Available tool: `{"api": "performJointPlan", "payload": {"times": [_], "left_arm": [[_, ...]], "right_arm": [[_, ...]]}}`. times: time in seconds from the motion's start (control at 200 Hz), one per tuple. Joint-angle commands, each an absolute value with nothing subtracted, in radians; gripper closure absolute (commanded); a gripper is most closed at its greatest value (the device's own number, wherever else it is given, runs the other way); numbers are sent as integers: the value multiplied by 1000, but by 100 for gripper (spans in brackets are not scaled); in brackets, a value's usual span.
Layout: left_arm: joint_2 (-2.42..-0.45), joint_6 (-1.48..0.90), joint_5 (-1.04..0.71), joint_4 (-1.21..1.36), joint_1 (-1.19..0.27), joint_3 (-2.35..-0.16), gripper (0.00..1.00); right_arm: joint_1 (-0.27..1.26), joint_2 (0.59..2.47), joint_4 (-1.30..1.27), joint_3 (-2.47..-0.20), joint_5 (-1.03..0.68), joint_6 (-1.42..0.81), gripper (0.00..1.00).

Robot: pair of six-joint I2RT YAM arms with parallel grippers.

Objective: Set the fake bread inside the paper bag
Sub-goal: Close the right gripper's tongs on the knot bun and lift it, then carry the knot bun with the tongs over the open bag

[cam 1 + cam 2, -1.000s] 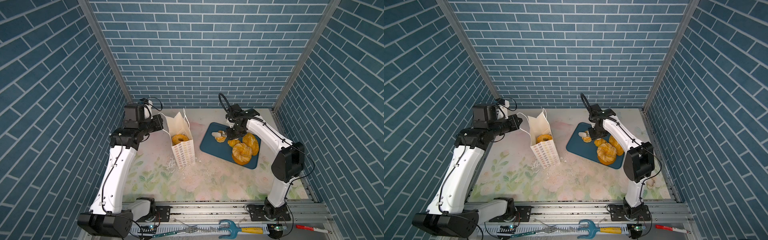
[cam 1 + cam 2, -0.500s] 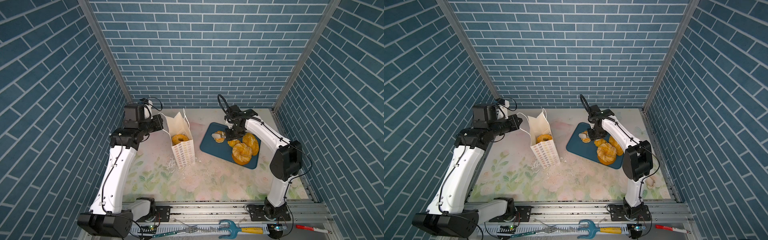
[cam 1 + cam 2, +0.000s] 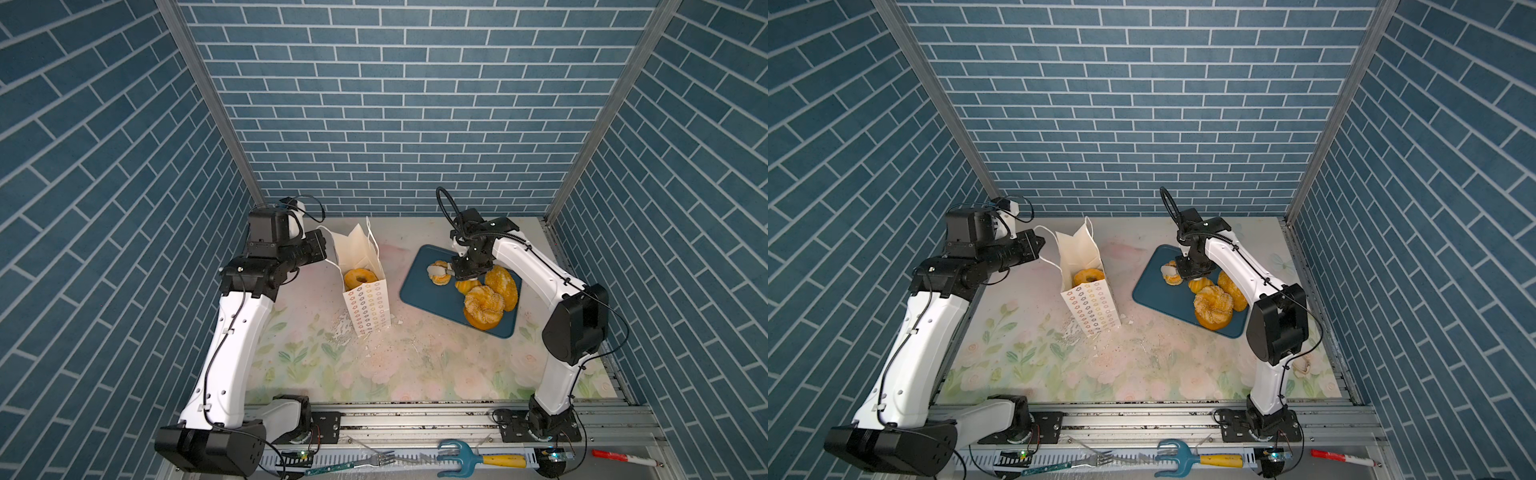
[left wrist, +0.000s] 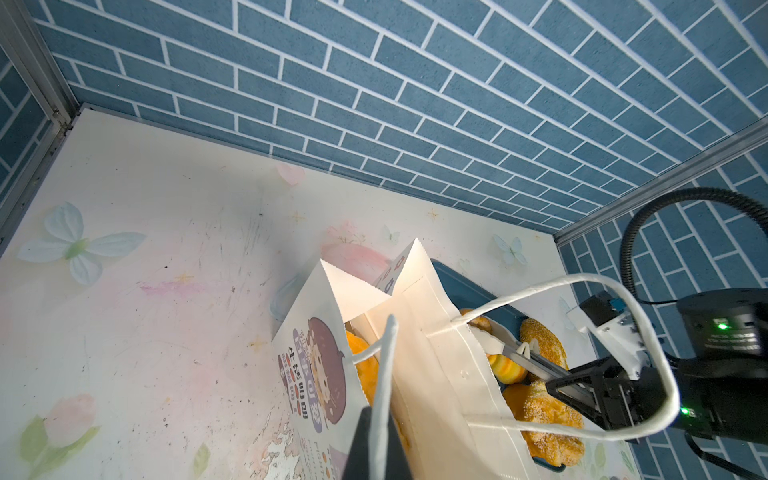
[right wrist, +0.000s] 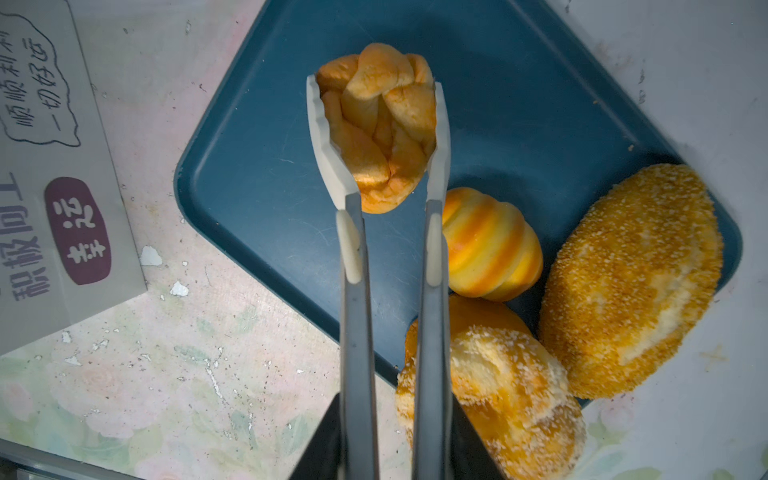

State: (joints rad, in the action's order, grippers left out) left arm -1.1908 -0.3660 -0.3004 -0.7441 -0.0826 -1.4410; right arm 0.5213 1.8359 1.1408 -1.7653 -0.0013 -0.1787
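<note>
Since a second ago the right gripper (image 3: 439, 272) has stayed nearly in place over the tray (image 3: 417, 293) and its long grey tong-like jaws have narrowed; left arm and bag unchanged. White scalloped fingertips (image 5: 322, 137) now press both flanks of a knotted bun (image 5: 382, 83), matte golden-orange with braided lobes, at the tray's far-left part; clamped on it, lift-off not discernible. Tray: dark teal, smooth, rounded corners, lying right of centre on the floral-printed tabletop (image 3: 374, 374). Near-right of the bun: a glossy ridged roll (image 5: 490, 245), an oval crumb-coated bun (image 5: 631, 278) and a round crumb-coated bun (image 5: 490, 395), touching one another. Paper bag (image 3: 368, 303), white with small flower outlines, stands upright left of the tray, and a ring doughnut (image 3: 360, 277) shows through its open mouth. Left gripper (image 4: 376, 440) is pinched together on the bag's white cord handle (image 4: 386, 357). Right arm: elbow high, wrist pitched down. Left arm: forearm level, pointing right at the bag.
</note>
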Motion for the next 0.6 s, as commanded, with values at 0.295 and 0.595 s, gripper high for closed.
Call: {"api": "performJointPlan", "payload": {"times": [0.295,0.595], "left_arm": [[-1170,-363,-306,-744,-78,-1423,100],[-1158,-366,-303,-752,-78,-1423,100]], "right_arm": [[593,1618,1127,-2112,10,-136,70],[794,1655,1076,-2351,-38,-13,69]]}}
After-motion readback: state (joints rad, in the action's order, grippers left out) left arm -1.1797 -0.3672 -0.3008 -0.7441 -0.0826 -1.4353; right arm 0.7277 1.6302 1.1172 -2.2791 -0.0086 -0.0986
